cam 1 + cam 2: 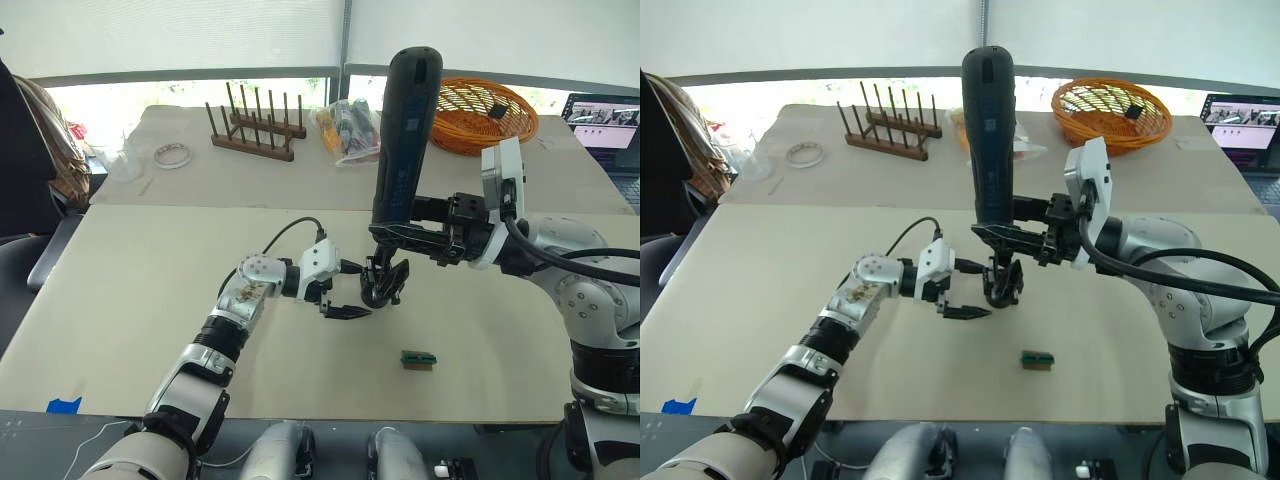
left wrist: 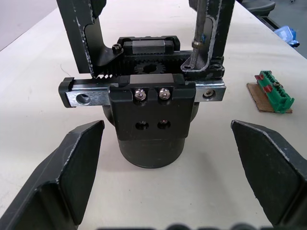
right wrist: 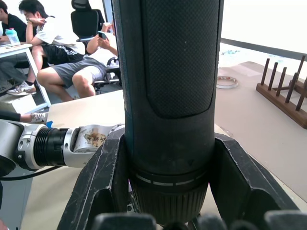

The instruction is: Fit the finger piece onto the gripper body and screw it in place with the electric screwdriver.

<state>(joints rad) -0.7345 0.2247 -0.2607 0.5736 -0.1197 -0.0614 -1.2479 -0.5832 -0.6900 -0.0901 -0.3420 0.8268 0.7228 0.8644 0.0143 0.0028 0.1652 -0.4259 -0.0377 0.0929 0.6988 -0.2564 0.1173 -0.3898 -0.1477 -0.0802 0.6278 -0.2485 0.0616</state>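
Beige surface (image 1: 150, 300): your right claw (image 1: 400, 235) grips the electric screwdriver (image 1: 405, 130) upright over the gripper body (image 1: 384, 282) at centre. Your left claw (image 1: 345, 313) sits spread just beside it, empty.

The left arm reaches forward low over the surface, wrist level, its left pincer (image 1: 345, 312) spread wide with both fingers (image 2: 72, 167) apart and nothing between them. The right arm bends in from the side, forearm horizontal, its right pincer (image 1: 1012, 237) clamped around the upright electric screwdriver (image 1: 989, 130).
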